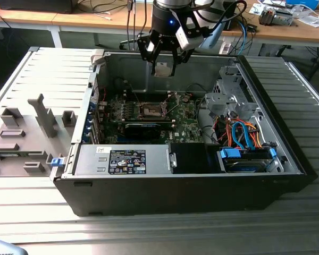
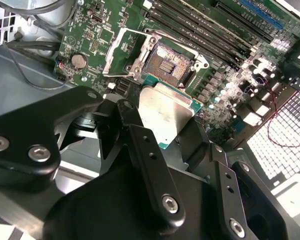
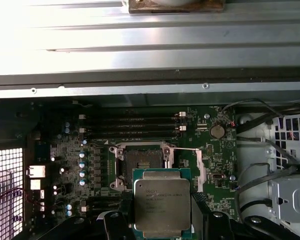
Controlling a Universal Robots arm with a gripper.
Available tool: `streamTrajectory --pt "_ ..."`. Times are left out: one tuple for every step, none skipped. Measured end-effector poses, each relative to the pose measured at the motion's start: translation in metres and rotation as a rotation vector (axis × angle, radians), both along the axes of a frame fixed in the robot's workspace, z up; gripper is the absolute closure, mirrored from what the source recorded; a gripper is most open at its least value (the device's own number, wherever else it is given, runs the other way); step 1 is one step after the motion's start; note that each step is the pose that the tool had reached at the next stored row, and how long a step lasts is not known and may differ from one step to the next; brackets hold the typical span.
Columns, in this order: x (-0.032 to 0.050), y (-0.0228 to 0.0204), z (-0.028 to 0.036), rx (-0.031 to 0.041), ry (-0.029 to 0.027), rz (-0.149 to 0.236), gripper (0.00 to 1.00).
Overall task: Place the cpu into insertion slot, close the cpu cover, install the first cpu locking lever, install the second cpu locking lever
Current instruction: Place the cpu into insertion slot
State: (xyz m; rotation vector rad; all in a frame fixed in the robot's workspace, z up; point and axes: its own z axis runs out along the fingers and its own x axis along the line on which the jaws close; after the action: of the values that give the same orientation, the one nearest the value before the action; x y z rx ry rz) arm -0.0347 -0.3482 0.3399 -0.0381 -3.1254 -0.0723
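Exterior view: high, far, tilted down into open case (image 1: 149, 196), insertion slot (image 1: 151, 110) near centre's 12 o'clock. Both wrist views: close overhead, sharing insertion slot (image 2: 172, 65) (image 3: 141, 165).

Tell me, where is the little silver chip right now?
In the exterior view the chip hangs clamped in the gripper, over the open computer case, above and apart from the square socket on the green board.

A grey ribbed metal table (image 1: 165, 234) spans the foreground. Behind it stands a wooden desk (image 1: 85, 19) strewn with cables (image 1: 103, 6).
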Motion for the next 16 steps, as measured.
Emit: streamTrajectory --pt "0.0000 0.0000 -0.0002 -0.0001 0.0000 0.000 0.45" --pt "0.0000 0.0000 -0.0004 -0.0003 0.0000 0.000 0.45" --pt "0.0000 0.0000 -0.0008 -0.0006 0.0000 0.000 0.45" --pt "0.0000 0.0000 -0.0011 -0.0008 0.0000 0.000 0.45" --pt "0.0000 0.0000 -0.0012 -0.0009 0.0000 0.000 0.45" --pt "0.0000 0.0000 -0.0013 -0.0010 0.0000 0.000 0.45" --pt "0.0000 0.0000 -0.0017 -0.0012 0.0000 0.000 0.45" --pt "0.0000 0.0000 -0.0020 -0.0014 0.0000 0.000 0.45" --pt "0.0000 0.0000 -0.0021 -0.0015 0.0000 0.000 0.45" --pt "0.0000 0.0000 -0.0022 -0.0017 0.0000 0.000 0.45" --pt "0.0000 0.0000 -0.0025 -0.0021 0.0000 0.000 0.45" --pt "0.0000 0.0000 -0.0028 -0.0024 0.0000 0.000 0.45" --pt "0.0000 0.0000 -0.0030 -0.0029 0.0000 0.000 0.45" --pt "0.0000 0.0000 -0.0032 -0.0031 0.0000 0.000 0.45" --pt "0.0000 0.0000 -0.0033 -0.0034 0.0000 0.000 0.45" --pt "0.0000 0.0000 -0.0034 -0.0036 0.0000 0.000 0.45"
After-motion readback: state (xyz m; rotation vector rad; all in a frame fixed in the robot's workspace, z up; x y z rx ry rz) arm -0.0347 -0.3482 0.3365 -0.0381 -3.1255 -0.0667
